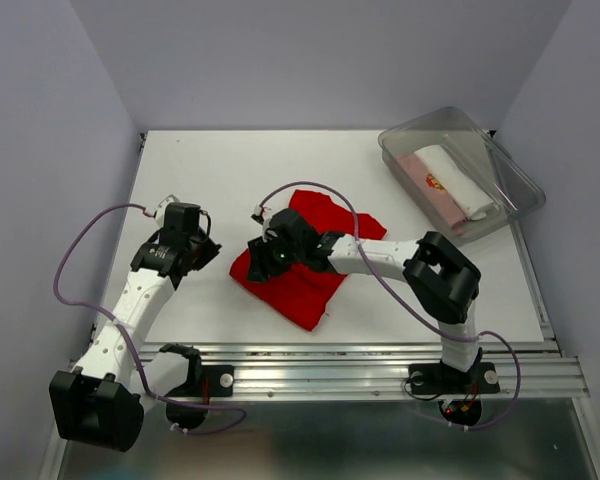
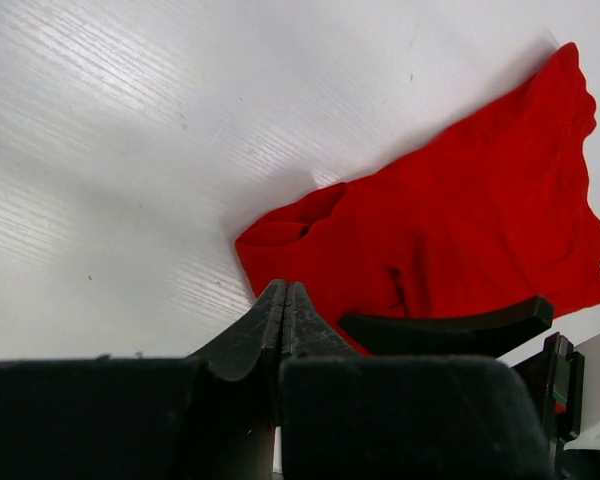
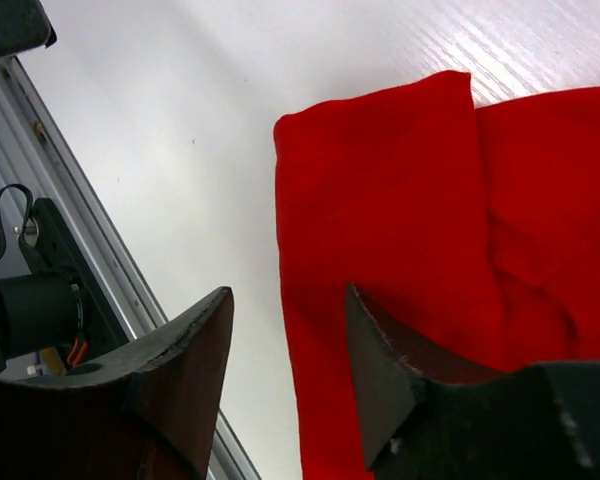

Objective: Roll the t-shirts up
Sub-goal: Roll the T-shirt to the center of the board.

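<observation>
Left pincer (image 2: 285, 292): I saw its fingers pressed together on nothing, over bare desk (image 1: 210, 170) just left of the cloth.
Right pincer (image 3: 285, 300): it was about half open, one finger over the cloth's edge, the other over the desk.
Red t-shirt (image 1: 302, 290): it lay rumpled mid-desk, partly under my right arm.
Clear tub (image 1: 500, 165): at the far right corner, it held a white t-shirt (image 1: 455, 178) beside a pale pink t-shirt (image 1: 427, 190).

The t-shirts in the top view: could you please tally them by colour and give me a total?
red t-shirt: 1, spread on the table
white t-shirt: 1, rolled, in the clear tub
pale pink t-shirt: 1, with a small red print, beside the white one in the tub
Total: 3
</observation>
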`<state>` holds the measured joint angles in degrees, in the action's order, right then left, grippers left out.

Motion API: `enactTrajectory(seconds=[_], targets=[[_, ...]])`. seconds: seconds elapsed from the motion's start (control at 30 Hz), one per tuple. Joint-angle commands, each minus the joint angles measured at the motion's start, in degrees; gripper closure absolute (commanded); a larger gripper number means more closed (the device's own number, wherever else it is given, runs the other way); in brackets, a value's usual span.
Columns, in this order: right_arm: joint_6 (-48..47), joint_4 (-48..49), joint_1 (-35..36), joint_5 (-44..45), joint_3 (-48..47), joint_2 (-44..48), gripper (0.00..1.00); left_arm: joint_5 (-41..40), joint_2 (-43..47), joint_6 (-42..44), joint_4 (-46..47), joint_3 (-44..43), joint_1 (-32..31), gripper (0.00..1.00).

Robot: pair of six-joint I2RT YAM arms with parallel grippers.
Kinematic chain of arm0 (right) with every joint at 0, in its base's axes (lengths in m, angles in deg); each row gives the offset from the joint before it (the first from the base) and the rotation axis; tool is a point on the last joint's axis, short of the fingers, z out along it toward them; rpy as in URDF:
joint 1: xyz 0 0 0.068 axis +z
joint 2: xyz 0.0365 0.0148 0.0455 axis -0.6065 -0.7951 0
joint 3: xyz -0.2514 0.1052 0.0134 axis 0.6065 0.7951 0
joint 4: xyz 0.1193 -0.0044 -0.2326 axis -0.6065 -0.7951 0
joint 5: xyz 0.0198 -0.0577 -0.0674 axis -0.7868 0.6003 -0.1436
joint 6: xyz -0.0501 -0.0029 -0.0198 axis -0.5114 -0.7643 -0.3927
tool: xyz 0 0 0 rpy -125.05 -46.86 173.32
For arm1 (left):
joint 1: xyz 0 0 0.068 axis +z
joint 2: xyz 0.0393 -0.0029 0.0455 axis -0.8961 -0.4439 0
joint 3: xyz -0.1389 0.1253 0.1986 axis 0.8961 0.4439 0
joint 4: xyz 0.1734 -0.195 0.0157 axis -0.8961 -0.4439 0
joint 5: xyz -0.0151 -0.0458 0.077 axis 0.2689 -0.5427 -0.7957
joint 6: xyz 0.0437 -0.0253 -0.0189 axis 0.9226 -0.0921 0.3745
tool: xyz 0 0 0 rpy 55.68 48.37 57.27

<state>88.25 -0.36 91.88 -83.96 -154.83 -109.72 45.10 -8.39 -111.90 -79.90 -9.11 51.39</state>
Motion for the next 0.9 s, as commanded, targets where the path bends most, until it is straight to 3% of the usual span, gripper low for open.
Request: enactTrajectory(seconds=[0.0, 0.13, 0.23, 0.33, 0.63, 0.87], targets=[[-0.57, 1.26, 0.48, 4.5, -0.8, 3.98, 0.49, 5.1, 1.2, 1.4, 3.17, 1.31, 0.21, 1.0], [-1.54, -1.64, 0.48, 10.48, 5.61, 11.88, 0.69, 16.34, 1.12, -0.79, 12.9, 7.72, -0.49, 1.0], [-0.75, -3.48, 0.48, 12.32, 11.68, 17.53, 0.8, 16.28, -1.34, -1.85, 15.65, 8.0, -3.65, 1.0], [0.56, -5.94, 0.48, 14.61, 15.37, 20.35, 0.82, 14.96, -5.12, -1.85, 16.45, 7.82, -6.29, 1.0], [3.21, -10.7, 0.48, 19.01, 28.81, 26.42, 0.89, 11.27, -11.18, -3.17, 19.52, 11.86, -6.47, 1.0], [3.12, -10.34, 0.48, 19.8, 29.53, 24.92, 0.91, 11.62, -16.29, -2.38, 22.16, 12.48, -6.47, 1.0]])
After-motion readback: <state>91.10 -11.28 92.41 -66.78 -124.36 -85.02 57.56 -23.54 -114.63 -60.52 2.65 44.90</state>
